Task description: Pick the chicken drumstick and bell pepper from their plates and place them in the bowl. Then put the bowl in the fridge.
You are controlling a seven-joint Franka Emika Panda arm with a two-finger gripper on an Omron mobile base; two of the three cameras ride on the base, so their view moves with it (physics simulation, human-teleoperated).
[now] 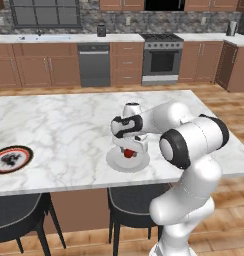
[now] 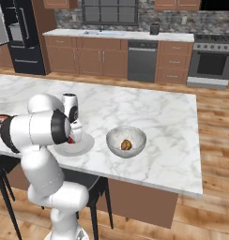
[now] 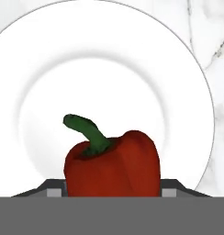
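The robot's two-finger gripper [image 1: 129, 151] is down over the plain light grey-white round plate [image 1: 114, 162], its dark fingertips [image 3: 54, 189] set either side of the small glossy red bell pepper [image 3: 113, 164] with the curled green stem. The jaws sit right against the pepper's flanks, so it looks grasped, with the pepper low over the plate; whether it has left the plate's surface I cannot tell. From the left base camera only a red spot [image 1: 128, 153] peeks out under the white hand.

Just beside that plate, on the side toward the island's free end, stands the small round white bowl [image 2: 115, 137], and the small golden-brown chicken drumstick [image 2: 126, 145] lies inside it at the bottom. Well apart along the white marble island counter [image 1: 59, 125], near its front edge, is the round plate with the black-and-red rim and white patterned centre [image 1: 11, 159], nothing on it.

Dark round stools [image 1: 19, 210] are tucked under the counter's near side. Far off in the back corner stands the tall black fridge [image 2: 22, 40], beside brown wooden cabinets [image 2: 88, 58]
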